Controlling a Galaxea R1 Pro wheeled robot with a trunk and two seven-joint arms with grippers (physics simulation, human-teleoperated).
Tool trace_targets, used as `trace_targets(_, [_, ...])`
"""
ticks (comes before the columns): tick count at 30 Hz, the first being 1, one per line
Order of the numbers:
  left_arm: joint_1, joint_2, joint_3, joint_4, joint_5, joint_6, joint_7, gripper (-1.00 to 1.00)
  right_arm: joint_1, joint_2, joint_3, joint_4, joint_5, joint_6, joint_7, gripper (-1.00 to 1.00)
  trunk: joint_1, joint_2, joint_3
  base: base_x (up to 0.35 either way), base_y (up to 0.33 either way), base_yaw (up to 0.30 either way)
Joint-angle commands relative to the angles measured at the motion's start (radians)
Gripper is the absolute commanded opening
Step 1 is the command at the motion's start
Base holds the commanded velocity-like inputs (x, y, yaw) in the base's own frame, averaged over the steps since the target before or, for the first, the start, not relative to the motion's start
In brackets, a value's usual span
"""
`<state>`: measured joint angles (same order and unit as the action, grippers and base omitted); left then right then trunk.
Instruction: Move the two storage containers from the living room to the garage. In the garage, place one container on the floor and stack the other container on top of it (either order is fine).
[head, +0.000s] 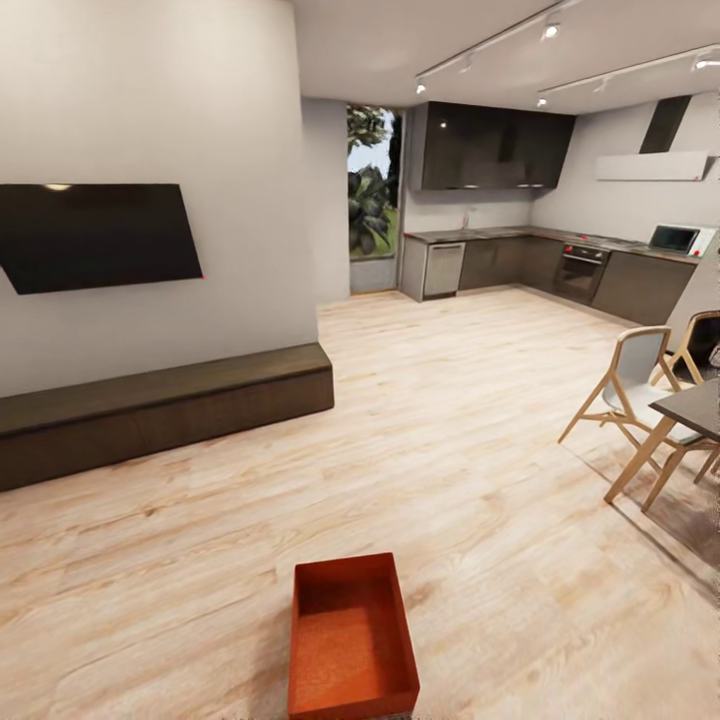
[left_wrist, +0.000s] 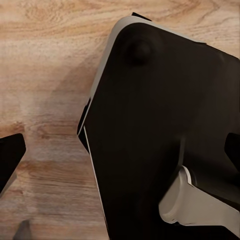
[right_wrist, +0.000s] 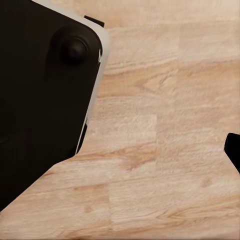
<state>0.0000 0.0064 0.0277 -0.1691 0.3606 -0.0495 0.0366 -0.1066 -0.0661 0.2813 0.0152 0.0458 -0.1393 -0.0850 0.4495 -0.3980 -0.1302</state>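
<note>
An orange-red storage container (head: 352, 640) is sitting on the light wood plank floor (head: 470, 450) at the frame's lower centre. Both wrist views are showing the robot's dark base (left_wrist: 165, 140) over planks. I cannot tell either gripper's opening.

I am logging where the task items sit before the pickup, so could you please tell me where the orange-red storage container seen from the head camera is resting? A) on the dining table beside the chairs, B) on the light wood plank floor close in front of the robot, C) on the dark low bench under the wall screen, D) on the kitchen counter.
B: the storage container sits open-top on the wood plank floor at the near edge of the head view, apart from the bench.
</note>
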Motion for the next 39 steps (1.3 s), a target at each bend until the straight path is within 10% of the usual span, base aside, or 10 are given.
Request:
trace_targets(1, [0.0, 0.0, 0.003, -0.001, 0.0, -0.001, 0.002, 1.0, -0.001, 0.0, 0.003, 0.002, 0.005, -0.003, -0.004, 1.0, 0.0, -0.002, -0.004, 0.0, 0.0, -0.072])
trace_targets(39, [0.0, 0.0, 0.003, -0.001, 0.0, -0.001, 0.002, 1.0, -0.001, 0.003, 0.001, 0.002, 0.008, 0.003, -0.004, 1.0, 0.0, -0.002, -0.048, 0.0, 0.0, -0.004])
